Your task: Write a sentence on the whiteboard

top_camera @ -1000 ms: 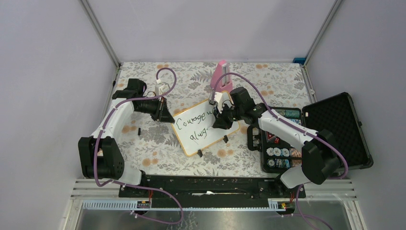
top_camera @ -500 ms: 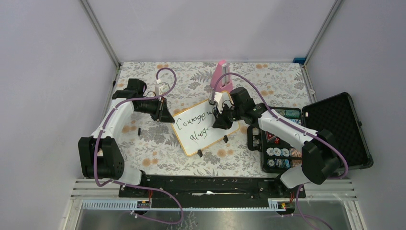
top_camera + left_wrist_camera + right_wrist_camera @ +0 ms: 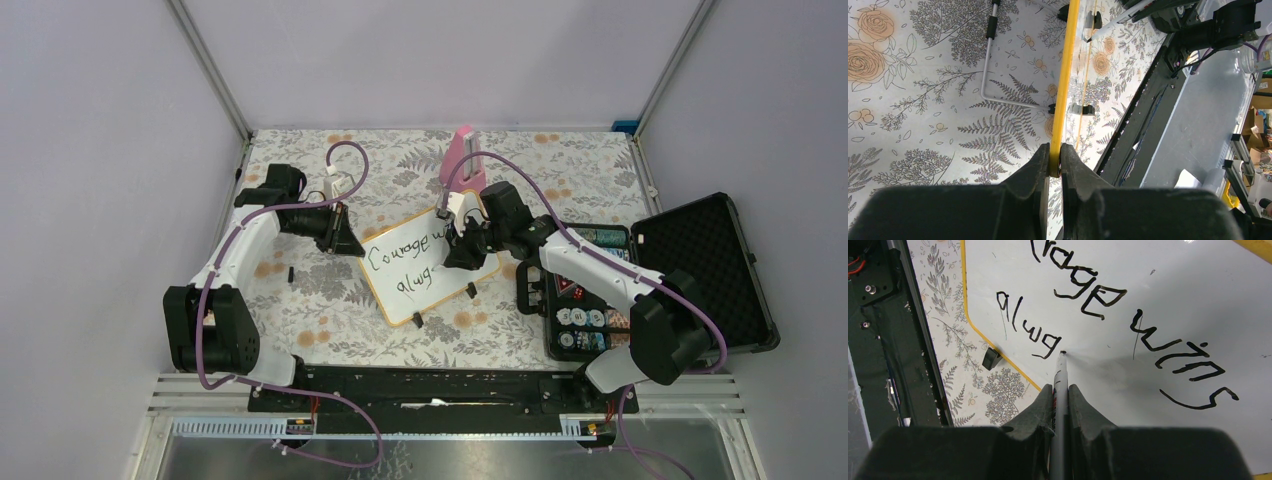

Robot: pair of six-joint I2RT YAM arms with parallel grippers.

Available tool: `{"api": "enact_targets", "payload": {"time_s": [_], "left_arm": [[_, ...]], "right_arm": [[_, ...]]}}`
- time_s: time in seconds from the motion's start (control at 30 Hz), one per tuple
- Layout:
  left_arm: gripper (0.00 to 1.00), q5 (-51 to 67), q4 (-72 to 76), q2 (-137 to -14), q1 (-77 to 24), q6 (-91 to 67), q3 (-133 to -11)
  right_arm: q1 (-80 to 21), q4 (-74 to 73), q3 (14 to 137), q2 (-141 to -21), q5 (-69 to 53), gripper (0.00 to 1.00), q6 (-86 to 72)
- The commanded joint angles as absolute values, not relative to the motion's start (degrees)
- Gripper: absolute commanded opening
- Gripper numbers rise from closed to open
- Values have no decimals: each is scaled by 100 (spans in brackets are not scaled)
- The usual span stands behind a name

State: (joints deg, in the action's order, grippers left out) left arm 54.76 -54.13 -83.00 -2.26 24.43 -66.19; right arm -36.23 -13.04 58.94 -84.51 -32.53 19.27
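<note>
The whiteboard (image 3: 400, 262) stands tilted on its black feet at the table's middle, yellow-orange rimmed. The sentence (image 3: 1108, 315) reads "Courage wins" on top and "alwa" below. My left gripper (image 3: 1055, 159) is shut on the board's rim (image 3: 1066, 75) at its left edge; it also shows in the top view (image 3: 348, 240). My right gripper (image 3: 1061, 390) is shut on a grey marker (image 3: 1061, 375), whose tip touches the board just right of the last letter. In the top view the right gripper (image 3: 462, 250) covers the board's right part.
An open black case (image 3: 700, 262) with poker chips (image 3: 580, 325) lies at the right. A pink object (image 3: 458, 158) stands behind the board. A small black piece (image 3: 290, 272) lies left of the board. The board's wire stand (image 3: 990, 75) rests on the floral cloth.
</note>
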Motion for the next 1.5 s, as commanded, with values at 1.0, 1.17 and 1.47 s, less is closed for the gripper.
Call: {"api": "enact_targets", "payload": {"time_s": [1.0, 1.17, 1.47], "left_arm": [[0, 5137, -5055, -8354, -281, 2592, -6644], [0, 5128, -5057, -8356, -281, 2594, -6642], [0, 5124, -5057, -8351, -281, 2593, -6651]], "right_arm": [[-3682, -1148, 5879, -8426, -3198, 0, 1960], [-3680, -1145, 5880, -8440, -3141, 0, 1968], [-3671, -1135, 5976, -8486, -2909, 0, 1912]]}}
